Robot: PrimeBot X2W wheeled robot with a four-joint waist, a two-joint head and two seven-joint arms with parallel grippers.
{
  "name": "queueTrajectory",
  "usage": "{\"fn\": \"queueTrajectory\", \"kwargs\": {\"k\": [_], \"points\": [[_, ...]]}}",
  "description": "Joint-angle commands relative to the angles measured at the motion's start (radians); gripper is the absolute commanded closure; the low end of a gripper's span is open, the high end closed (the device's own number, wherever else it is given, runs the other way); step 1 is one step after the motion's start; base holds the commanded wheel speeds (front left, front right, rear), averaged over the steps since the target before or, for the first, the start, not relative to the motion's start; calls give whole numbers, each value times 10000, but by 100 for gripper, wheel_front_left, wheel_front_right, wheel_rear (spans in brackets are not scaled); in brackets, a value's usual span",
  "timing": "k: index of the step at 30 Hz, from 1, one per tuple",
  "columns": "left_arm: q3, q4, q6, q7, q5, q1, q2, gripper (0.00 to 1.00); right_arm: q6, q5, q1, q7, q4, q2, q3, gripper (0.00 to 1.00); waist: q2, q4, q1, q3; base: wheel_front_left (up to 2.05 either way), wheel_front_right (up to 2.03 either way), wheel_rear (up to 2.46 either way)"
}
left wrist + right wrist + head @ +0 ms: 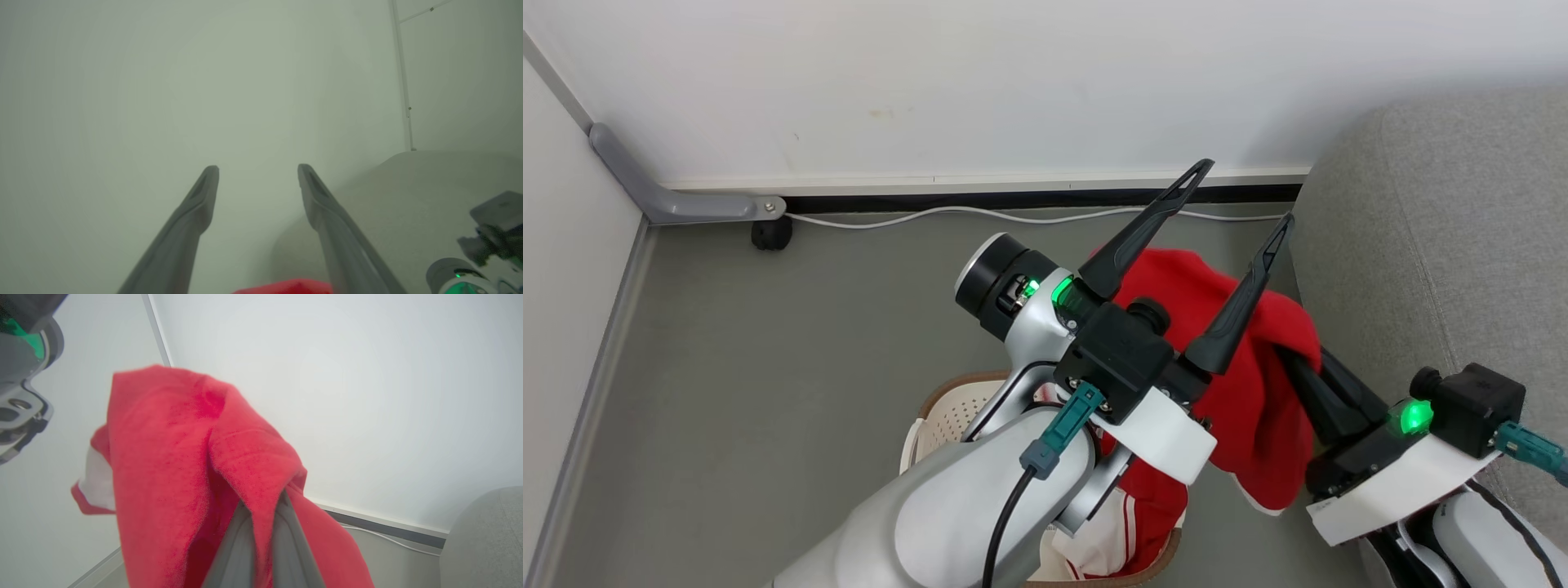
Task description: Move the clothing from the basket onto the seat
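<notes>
The right pincer (1298,363) has its two long dark fingers pressed together on a bright red soft fabric garment (1258,408) with a white edge. The cloth is nipped near the fingertips and folds over them, so the tips themselves are buried in it. The rest hangs down from the grip, clear of the grey floor (768,367), between the basket and the sofa. In the right wrist view the same garment (171,457) drapes over the closed fingers of this pincer (265,522), with a white panel showing at its left edge.

The left pincer (1241,194) stands wide open and holds nothing. In the head view it is just left of the held garment and partly in front of it, its fingers pointing towards the far wall. In the left wrist view its spread fingers (196,212) frame bare wall, with a sliver of red at the bottom edge between them.

A cream-white perforated plastic laundry basket with a brown rim (947,416) sits on the floor near the robot, largely hidden by the left arm. A second red garment with white stripes (1143,523) lies in it. The large grey fabric-upholstered sofa (1437,229) stands at the right, just beside the right pincer.
</notes>
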Motion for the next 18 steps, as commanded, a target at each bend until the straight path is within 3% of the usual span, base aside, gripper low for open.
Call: {"fn": "queueTrajectory", "kwargs": {"k": [1,9,18], "points": [[390,-136,-66,-46,-36,-64,43,0,40,79,46,-61,-337,-89,-91,100,0,-12,0,15,0,0,0],[428,269,-490,-46,-257,336,43,0,40,161,199,-61,-494,-19,-1061,100,0,-154,0,86,0,0,0],[340,1282,-1152,-47,-867,836,43,0,40,243,159,-61,-585,-47,-1994,100,0,-779,0,55,0,0,0]]}}
